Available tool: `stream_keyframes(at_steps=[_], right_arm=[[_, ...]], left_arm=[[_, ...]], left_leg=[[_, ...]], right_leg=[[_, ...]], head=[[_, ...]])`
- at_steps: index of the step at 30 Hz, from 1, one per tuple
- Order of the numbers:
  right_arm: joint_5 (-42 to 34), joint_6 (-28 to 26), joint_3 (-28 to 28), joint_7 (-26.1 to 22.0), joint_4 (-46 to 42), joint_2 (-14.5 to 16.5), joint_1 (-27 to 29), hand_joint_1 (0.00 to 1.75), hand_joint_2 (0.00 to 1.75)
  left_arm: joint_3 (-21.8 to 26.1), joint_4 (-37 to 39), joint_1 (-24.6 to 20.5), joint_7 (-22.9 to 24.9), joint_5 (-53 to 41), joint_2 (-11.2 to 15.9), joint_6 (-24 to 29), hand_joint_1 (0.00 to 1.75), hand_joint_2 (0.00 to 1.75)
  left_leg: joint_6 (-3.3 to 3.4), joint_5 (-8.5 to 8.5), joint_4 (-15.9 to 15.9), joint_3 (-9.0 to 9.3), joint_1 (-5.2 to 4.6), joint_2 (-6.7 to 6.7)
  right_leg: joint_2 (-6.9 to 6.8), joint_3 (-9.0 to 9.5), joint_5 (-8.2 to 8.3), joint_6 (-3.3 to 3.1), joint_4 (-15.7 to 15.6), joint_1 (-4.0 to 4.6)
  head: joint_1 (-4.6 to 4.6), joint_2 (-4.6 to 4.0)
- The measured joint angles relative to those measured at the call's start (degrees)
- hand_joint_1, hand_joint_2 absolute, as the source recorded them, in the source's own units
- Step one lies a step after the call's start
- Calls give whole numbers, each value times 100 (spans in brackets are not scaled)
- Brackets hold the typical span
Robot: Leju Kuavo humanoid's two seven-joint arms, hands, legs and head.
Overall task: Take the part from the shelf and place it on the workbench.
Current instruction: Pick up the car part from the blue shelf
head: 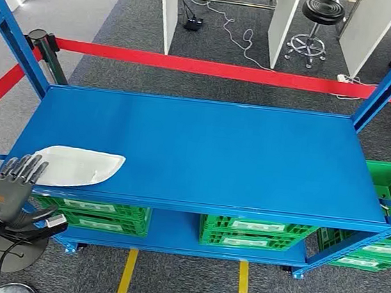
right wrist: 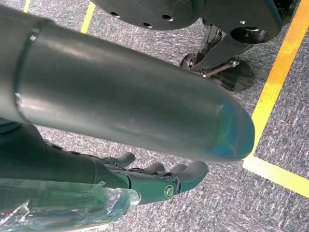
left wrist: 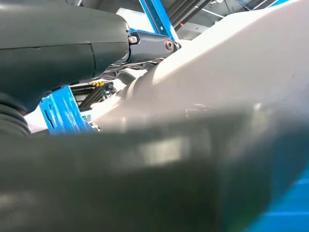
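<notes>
Your left hand [head: 12,187] sits at the front left corner of the blue shelf [head: 208,155], its dark fingers [head: 27,167] laid flat and slightly spread over the near end of the white part [head: 78,166]. From the head view you can see the fingertips resting on the part's edge; whether the thumb below has closed under it cannot be told. In the left wrist view the thumb [left wrist: 62,43] runs close alongside the pale surface of the part [left wrist: 236,63], much of it blurred. The part lies flat on the upper deck of the shelf, at its front left, long axis running along the front edge, tapered end pointing toward the middle. Your right hand [right wrist: 160,179] hangs over grey carpet [right wrist: 284,130] marked with yellow lines [right wrist: 276,72], fingers loosely curled, nothing gripped. Below the deck, green crates [head: 255,233] stand on the lower level. Behind the shelf a red barrier tape [head: 217,70] crosses the floor.
</notes>
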Motion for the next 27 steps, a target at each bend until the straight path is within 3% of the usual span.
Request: stream_keyframes(at_steps=[6,8,10,12,15,27], right_arm=[[12,25,0,14,0,0,-1,0,0],[14,33,0,16,0,0,-1,0,0],[13,35,0,15,0,0,-2,0,0],[11,37,0,11,0,0,-2,0,0],[10,37,-2,8,0,0,-3,0,0],[16,33,-7,7,1,0,-1,0,0]], left_arm=[[-4,72,-56,71,-196,0,2,1,175],[-7,104,-87,119,-280,0,3,33,175],[-13,139,-116,175,-378,0,17,112,175],[-20,188,-147,245,-492,0,59,166,175],[-26,279,-194,314,-616,0,139,175,175],[-20,523,-268,393,-697,1,411,175,175]], left_leg=[[0,0,0,0,0,0],[0,1,0,0,0,0],[1,1,0,0,0,0],[1,1,0,0,0,0],[1,1,0,0,0,0],[1,1,0,0,0,0]], right_leg=[[0,0,0,0,0,0],[0,1,0,0,0,0],[0,1,0,0,0,0],[0,1,0,0,0,0],[0,1,0,0,0,0],[0,1,0,0,0,0]], head=[[0,0],[0,0],[0,0],[1,0],[1,0],[-1,0]])
